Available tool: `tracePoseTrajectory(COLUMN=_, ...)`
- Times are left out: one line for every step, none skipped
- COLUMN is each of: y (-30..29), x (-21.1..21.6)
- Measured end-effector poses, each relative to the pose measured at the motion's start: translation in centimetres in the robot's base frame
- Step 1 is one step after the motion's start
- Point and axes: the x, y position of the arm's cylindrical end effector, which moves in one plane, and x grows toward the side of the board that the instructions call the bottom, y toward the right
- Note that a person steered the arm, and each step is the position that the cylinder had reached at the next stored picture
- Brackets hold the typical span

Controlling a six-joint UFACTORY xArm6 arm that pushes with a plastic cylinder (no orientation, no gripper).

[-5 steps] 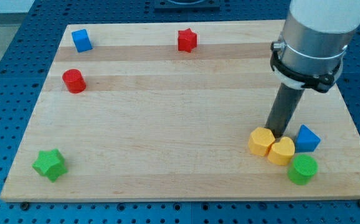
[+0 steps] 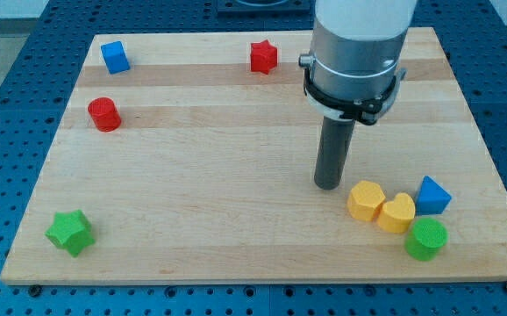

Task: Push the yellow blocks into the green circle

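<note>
Two yellow blocks sit at the view's lower right: a yellow hexagon-like block (image 2: pixel 366 200) and a yellow heart-shaped block (image 2: pixel 396 212), touching each other. The green circle block (image 2: pixel 426 239) lies just below and right of the heart, touching or nearly touching it. My tip (image 2: pixel 327 185) rests on the board a short way left and slightly above the yellow hexagon block, apart from it.
A blue triangular block (image 2: pixel 433 196) sits right of the yellow heart. A green star (image 2: pixel 69 232) is at the lower left. A red cylinder (image 2: pixel 104 114) and a blue cube (image 2: pixel 114 56) are at the upper left. A red star (image 2: pixel 264 56) is near the top edge.
My tip has moved left, from between and above the yellow blocks to the left of the hexagon block. The blocks look unmoved.
</note>
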Motion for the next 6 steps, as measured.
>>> tracePoseTrajectory(y=2.0, x=0.7)
tracePoseTrajectory(y=4.3, x=0.9)
tracePoseTrajectory(y=4.7, x=0.9)
tracePoseTrajectory(y=4.7, x=0.9)
tracePoseTrajectory(y=4.9, x=0.0)
tracePoseTrajectory(y=4.4, x=-5.0)
